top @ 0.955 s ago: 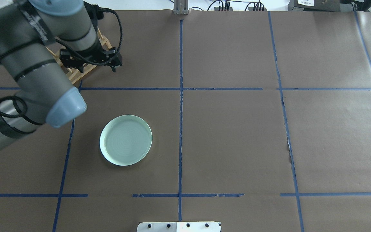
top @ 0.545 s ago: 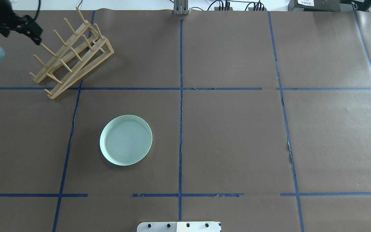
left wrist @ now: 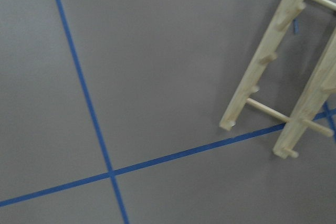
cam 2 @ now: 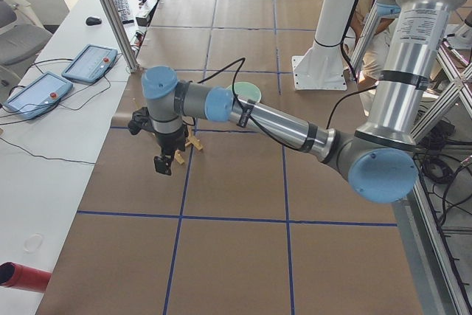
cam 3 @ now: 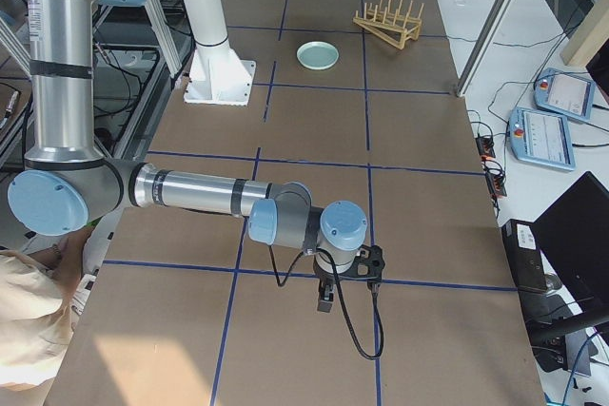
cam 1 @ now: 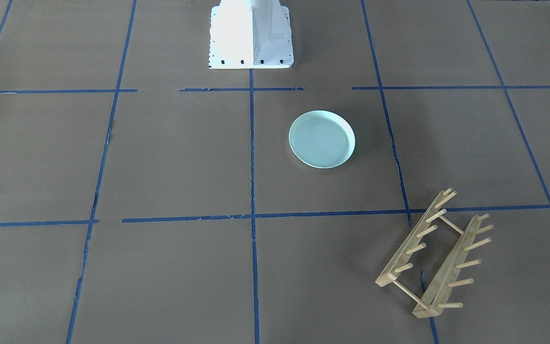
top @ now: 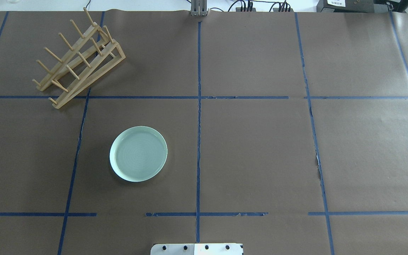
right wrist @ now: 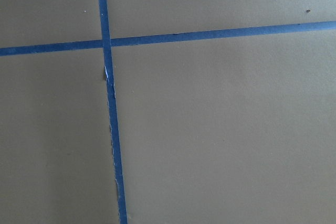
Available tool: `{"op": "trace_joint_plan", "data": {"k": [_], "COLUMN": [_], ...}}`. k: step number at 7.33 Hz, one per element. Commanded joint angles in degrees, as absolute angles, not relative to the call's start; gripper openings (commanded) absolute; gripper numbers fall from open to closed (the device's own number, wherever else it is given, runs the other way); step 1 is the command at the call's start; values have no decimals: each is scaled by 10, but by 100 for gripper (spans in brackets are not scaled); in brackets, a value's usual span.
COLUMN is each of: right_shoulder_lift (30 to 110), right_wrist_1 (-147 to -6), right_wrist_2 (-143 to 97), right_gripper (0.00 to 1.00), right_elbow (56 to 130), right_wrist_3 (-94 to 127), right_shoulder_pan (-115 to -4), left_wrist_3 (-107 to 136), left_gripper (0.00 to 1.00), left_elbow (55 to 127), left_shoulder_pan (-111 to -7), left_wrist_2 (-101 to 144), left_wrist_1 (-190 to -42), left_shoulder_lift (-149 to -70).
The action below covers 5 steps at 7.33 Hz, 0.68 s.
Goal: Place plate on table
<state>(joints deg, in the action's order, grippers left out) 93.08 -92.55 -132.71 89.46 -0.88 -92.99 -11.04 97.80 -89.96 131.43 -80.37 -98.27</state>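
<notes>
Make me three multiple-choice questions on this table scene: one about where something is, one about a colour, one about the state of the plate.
1. In the overhead view, where is the plate from the wooden rack?
A. lower right of it
B. between its pegs
C. above it
2. What colour is the plate?
A. red
B. pale mint green
C. black
3. How is the plate?
A. gripped by a hand
B. leaning upright
C. flat on the table, untouched

Answers: 1 A, it lies in the taped rectangle below and right of the rack; 2 B, both table views show that tint; 3 C, nothing touches it.
</notes>
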Motion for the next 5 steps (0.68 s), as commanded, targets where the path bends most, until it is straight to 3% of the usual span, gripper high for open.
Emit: {"op": "trace_joint_plan", "data": {"k": [1, 5], "right_shoulder_lift": [931, 931], "right_wrist_1": [-925, -925], "right_wrist_2": [-1327, -1327], "right_gripper": [100, 100], "right_elbow": [894, 894], "right_wrist_3": [-9, -9], "right_shoulder_pan": [-930, -930], "left_wrist_3": [-130, -129], "left_gripper": [100, 100], "left_elbow": [961, 962], "left_shoulder_pan": [-940, -939], "left_wrist_2": [1344, 1356], "left_wrist_1": [-832, -829], "left_shoulder_lift": [-885, -887]}}
